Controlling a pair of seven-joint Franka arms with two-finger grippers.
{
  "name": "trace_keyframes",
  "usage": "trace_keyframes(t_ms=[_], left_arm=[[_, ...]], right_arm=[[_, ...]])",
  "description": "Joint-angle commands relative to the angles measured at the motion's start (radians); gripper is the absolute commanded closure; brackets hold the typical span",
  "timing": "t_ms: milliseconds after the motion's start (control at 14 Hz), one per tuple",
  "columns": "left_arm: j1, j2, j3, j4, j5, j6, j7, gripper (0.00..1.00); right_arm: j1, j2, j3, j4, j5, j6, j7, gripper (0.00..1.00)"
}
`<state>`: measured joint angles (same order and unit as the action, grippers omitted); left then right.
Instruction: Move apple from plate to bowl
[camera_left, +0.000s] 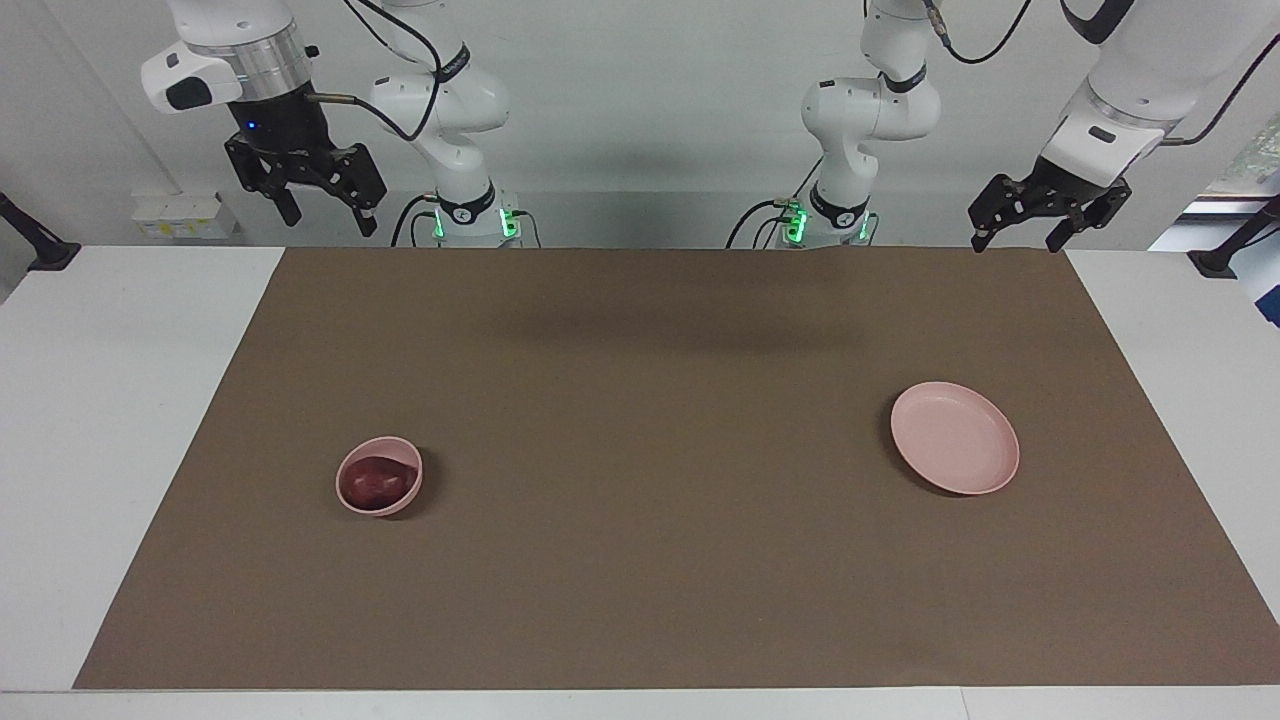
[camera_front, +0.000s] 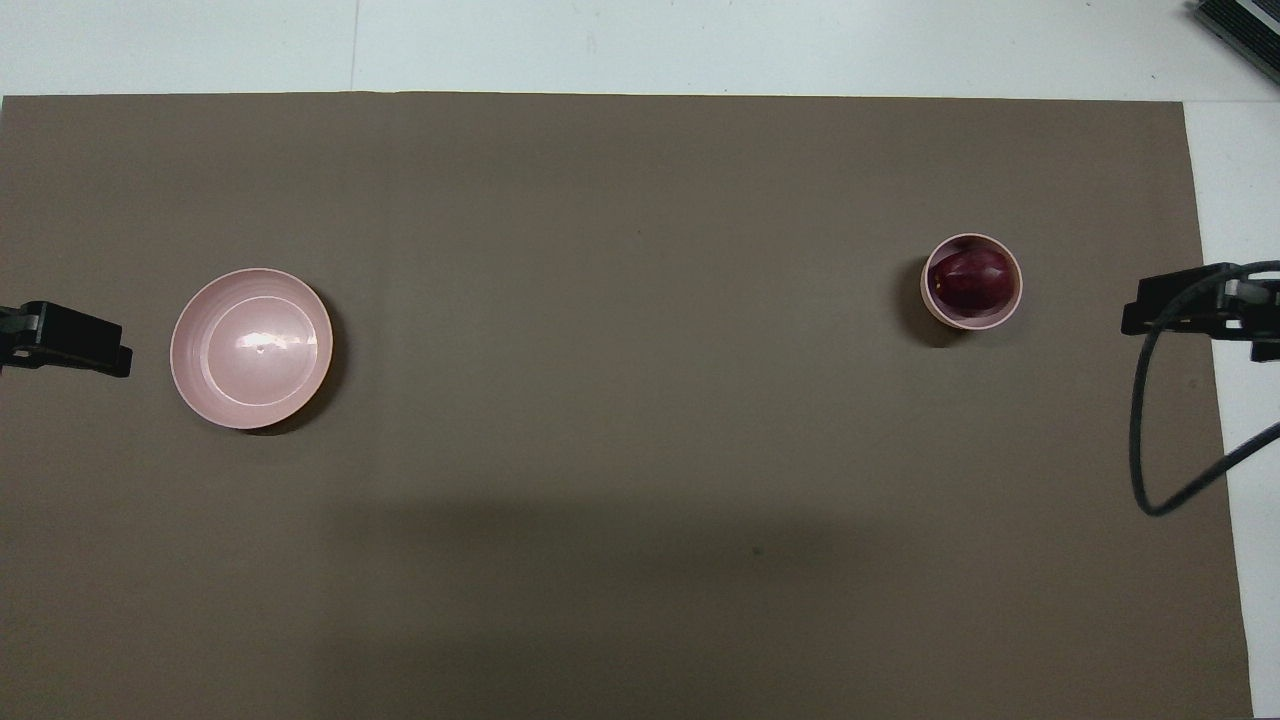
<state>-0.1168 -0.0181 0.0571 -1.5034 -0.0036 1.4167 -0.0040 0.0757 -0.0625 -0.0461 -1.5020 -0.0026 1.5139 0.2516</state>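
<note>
Brown mat (camera_left: 640, 560) covers the table, and on it the pink bowl (camera_left: 379, 476) sits toward the right arm's end with the dark red apple (camera_left: 376, 483) inside it. Well apart, toward the left arm's end, the flat pink plate (camera_left: 955, 438) lies bare. Right gripper (camera_left: 325, 215) hangs high over the table's edge near its base, fingers apart and holding nothing. Left gripper (camera_left: 1013, 240) hovers over the mat's edge at its own end, fingers also spread and holding nothing. Neither gripper touches the bowl, apple or plate.
</note>
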Motion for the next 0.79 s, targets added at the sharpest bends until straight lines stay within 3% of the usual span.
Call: trace_keyframes(t_ms=[0,357,714], left_arm=[[0.002,-0.005,0.000,0.011,0.008,-0.021,0.006,0.00],[0.003,-0.005,0.000,0.011,0.008,-0.021,0.006,0.00],[0.002,-0.005,0.000,0.011,0.008,-0.021,0.006,0.00]], right_arm=[[-0.005,-0.019,0.005,-0.023,0.024,0.006,-0.012,0.00],[-0.004,-0.013,0.008,-0.012,0.004,-0.078,-0.139,0.00],[-0.005,-0.008,0.008,-0.011,0.003,-0.075,-0.143,0.00]])
